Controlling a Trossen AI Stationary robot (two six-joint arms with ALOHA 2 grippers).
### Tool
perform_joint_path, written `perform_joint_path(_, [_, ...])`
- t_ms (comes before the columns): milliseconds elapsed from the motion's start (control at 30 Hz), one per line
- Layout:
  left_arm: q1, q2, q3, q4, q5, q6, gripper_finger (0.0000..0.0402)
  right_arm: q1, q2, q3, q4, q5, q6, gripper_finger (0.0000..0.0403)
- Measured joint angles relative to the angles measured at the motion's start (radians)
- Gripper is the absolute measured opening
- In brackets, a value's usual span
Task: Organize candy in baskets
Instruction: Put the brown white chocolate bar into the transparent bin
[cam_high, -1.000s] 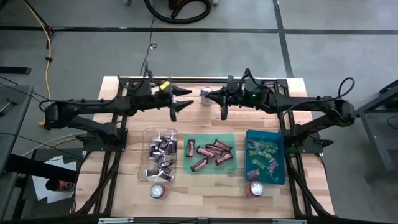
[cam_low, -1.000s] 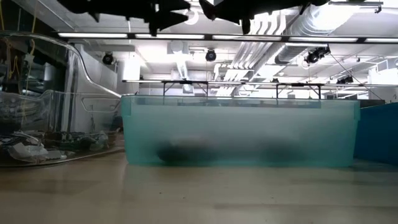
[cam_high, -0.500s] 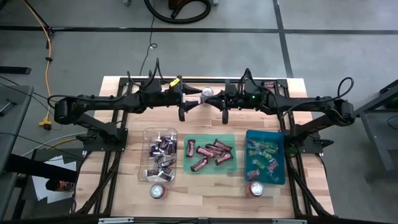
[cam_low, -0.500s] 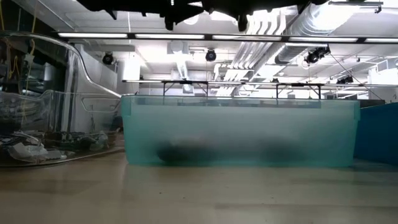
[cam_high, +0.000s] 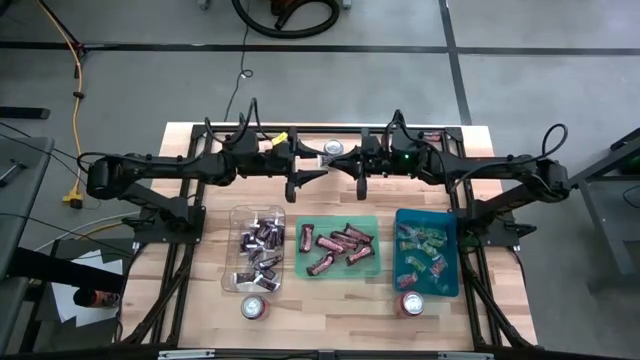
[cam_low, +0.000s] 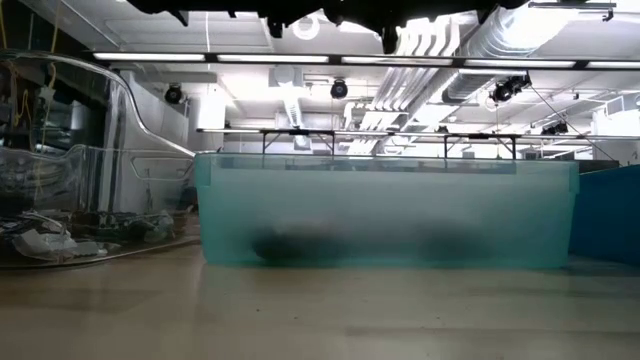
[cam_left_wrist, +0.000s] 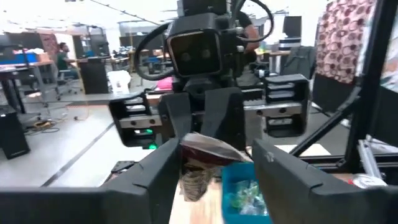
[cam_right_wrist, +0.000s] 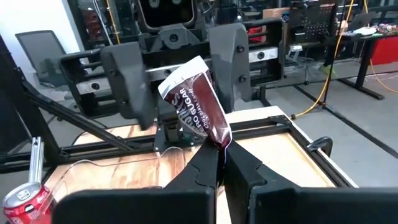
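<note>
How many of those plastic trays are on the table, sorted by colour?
Clear rectangular plastic tray: 1
Translucent green rectangular plastic tray: 1
Solid teal-blue rectangular plastic tray: 1
Total: 3

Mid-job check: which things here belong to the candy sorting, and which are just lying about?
Job: candy in the right gripper; clear basket, green basket, teal basket, each holding candy.
Lying about: red can by the clear basket; red can by the teal basket; silver can; black frame.
</note>
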Motion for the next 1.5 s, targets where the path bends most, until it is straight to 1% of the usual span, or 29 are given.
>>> perform_joint_path(100, [0.006, 0.000, 0.000, 0.000, -0.011, 0.000, 0.0150, 0.001, 0.003, 0.000, -0.002, -0.002, 0.004, 0.0002])
perform_joint_path(167, [0.012, 0.000, 0.000, 0.000, -0.012, 0.000, 0.0108, 0.001, 0.003, 0.000, -0.001, -0.003, 0.021, 0.0002])
perform_joint_path(267, [0.023, 0.000, 0.000, -0.004, -0.012, -0.007, 0.0029, 0.001, 0.003, 0.000, -0.006, -0.003, 0.039, 0.0008])
perform_joint_path(300, [0.026, 0.000, 0.000, -0.004, -0.009, -0.010, 0.0017, 0.001, 0.003, 0.000, -0.005, 0.002, 0.044, 0.0011])
perform_joint_path(400, [0.037, -0.007, 0.000, -0.027, -0.009, -0.008, 0.0014, 0.001, 0.002, 0.000, -0.009, 0.041, 0.085, 0.0030])
perform_joint_path(467, [0.049, -0.025, 0.000, -0.068, -0.008, -0.007, 0.0007, -0.002, -0.013, 0.000, -0.028, 0.062, 0.096, 0.0052])
perform_joint_path(533, [0.070, -0.057, 0.000, -0.140, -0.007, -0.007, 0.0005, -0.008, -0.042, -0.001, -0.052, 0.089, 0.100, 0.0082])
perform_joint_path(633, [0.105, -0.123, 0.000, -0.263, -0.007, -0.001, 0.0003, -0.020, -0.095, 0.000, -0.113, 0.179, 0.112, 0.0137])
perform_joint_path(733, [0.129, -0.213, 0.000, -0.449, -0.009, -0.005, 0.0003, -0.034, -0.141, 0.000, -0.181, 0.272, 0.086, 0.0191])
perform_joint_path(833, [0.120, -0.303, 0.000, -0.730, -0.009, -0.048, 0.0002, -0.062, -0.165, 0.000, -0.253, 0.310, 0.092, 0.0229])
perform_joint_path(933, [0.060, -0.375, -0.008, -0.993, -0.012, -0.170, 0.0001, -0.091, -0.164, 0.000, -0.320, 0.311, 0.143, 0.0242])
perform_joint_path(1000, [-0.014, -0.424, -0.033, -1.103, -0.036, -0.277, 0.0001, -0.109, -0.158, 0.000, -0.347, 0.311, 0.170, 0.0243])
perform_joint_path(1067, [-0.112, -0.476, -0.081, -1.089, -0.067, -0.425, 0.0001, -0.125, -0.150, 0.000, -0.387, 0.311, 0.186, 0.0243])
perform_joint_path(1167, [-0.281, -0.541, -0.174, -1.013, -0.173, -0.638, 0.0001, -0.141, -0.146, 0.000, -0.413, 0.310, 0.185, 0.0243])
perform_joint_path(1267, [-0.449, -0.546, -0.251, -0.981, -0.271, -0.815, 0.0001, -0.153, -0.144, 0.000, -0.445, 0.305, 0.176, 0.0243])
perform_joint_path(1367, [-0.561, -0.478, -0.273, -0.969, -0.287, -0.891, 0.0000, -0.162, -0.144, 0.000, -0.475, 0.301, 0.162, 0.0243])
perform_joint_path(1433, [-0.595, -0.416, -0.266, -0.967, -0.276, -0.887, 0.0000, -0.167, -0.144, 0.000, -0.499, 0.301, 0.157, 0.0243])
perform_joint_path(1500, [-0.607, -0.350, -0.250, -0.968, -0.263, -0.831, 0.0000, -0.174, -0.144, 0.000, -0.515, 0.299, 0.156, 0.0243])
